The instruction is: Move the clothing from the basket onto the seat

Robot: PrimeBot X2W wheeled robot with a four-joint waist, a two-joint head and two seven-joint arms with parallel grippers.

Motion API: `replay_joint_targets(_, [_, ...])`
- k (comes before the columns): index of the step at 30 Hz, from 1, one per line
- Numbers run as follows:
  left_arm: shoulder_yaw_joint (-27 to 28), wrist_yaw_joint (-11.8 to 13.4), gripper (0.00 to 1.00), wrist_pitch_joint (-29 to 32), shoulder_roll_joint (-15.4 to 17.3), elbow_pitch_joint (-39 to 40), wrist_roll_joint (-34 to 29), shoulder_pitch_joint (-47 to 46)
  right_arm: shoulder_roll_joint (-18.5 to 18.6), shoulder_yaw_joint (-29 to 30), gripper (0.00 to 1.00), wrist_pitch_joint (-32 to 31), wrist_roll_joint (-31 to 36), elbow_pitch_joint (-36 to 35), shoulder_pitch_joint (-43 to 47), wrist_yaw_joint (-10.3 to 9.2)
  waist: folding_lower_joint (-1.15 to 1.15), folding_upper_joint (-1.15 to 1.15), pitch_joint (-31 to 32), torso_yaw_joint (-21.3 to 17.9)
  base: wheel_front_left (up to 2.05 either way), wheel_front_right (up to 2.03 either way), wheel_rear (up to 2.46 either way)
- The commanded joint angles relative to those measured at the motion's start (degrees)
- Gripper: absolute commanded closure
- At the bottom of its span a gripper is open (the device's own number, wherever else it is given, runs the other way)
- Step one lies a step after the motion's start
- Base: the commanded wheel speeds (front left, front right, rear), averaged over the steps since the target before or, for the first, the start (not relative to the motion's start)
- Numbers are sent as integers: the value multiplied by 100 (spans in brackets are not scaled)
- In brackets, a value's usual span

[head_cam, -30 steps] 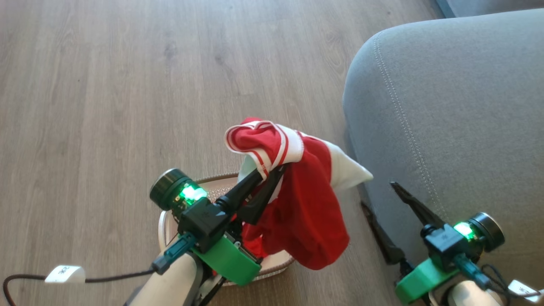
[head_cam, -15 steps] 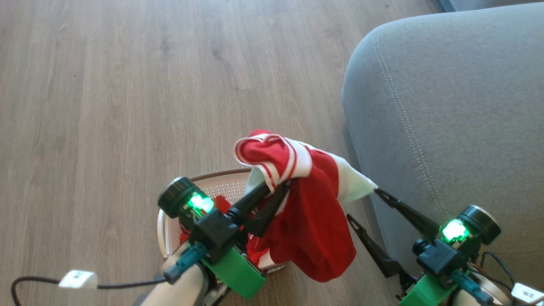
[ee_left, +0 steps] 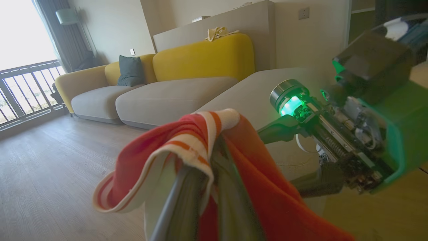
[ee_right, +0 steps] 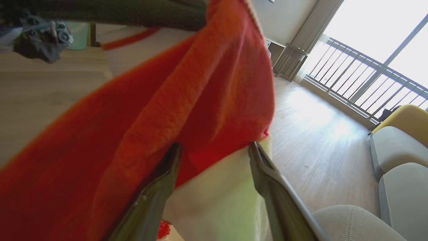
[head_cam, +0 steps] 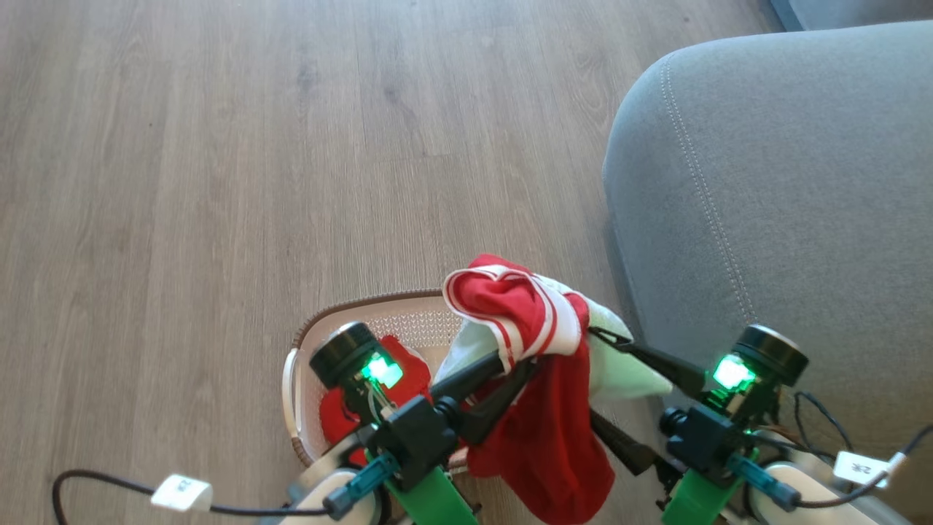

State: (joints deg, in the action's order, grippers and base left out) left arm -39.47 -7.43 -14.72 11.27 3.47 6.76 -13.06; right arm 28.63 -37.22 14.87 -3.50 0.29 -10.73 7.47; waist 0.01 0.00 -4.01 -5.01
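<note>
One red garment (head_cam: 543, 430) hung at lower centre above the basket (head_cam: 342, 310), clamped by its white trim in our left gripper (head_cam: 519, 360). Our right gripper (head_cam: 592, 373) gaped astride the drape. We judged it light and limp, best pinched at the thicker trim.

Left gripper (head_cam: 519, 362) fingers (head_cam: 470, 372) pinch clothing (head_cam: 543, 437) — aloft over the basket (head_cam: 350, 306).

window (ee_right: 394, 30): bright daylight, dark railing (ee_right: 359, 80), curtain (ee_left: 45, 33) beside | floor (head_cam: 219, 146): pale wood-look planks, sunlit near the railing | wall (ee_left: 110, 26): cream, white socket (ee_left: 304, 13) | sofa (ee_left: 204, 57): yellow backs, grey seats, dark cushion (ee_left: 131, 70) | ledge (ee_left: 240, 16) behind: pale cloth (ee_left: 219, 32) on top
</note>
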Motion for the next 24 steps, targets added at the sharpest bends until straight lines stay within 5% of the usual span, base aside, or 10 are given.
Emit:
replay_joint_targets(1, [132,-5,100,-28,60,251,-69,-344,135,-139,0,13,10,-109,-214,2,-1,0,1,11,0,0,0])
replay_joint_targets(15, [-202,-5,100,-28,70,180,-70,-478,-107,-1001,0,13,157,147,-862,2,-1,0,-21,182,0,0,0])
replay_joint_targets(16, [-204,-5,100,-28,67,178,-63,-481,-135,-1009,20,13,152,159,-864,2,-1,0,-20,196,0,0,0])
replay_joint_targets(18, [-208,-5,100,-28,63,179,-56,-481,-184,-1008,98,13,165,191,-869,2,-1,0,-23,219,0,0,0])
replay_joint_targets(24, [-218,-5,100,-28,58,178,-44,-475,-452,-481,100,13,307,237,-673,2,-1,0,-18,312,0,0,0])
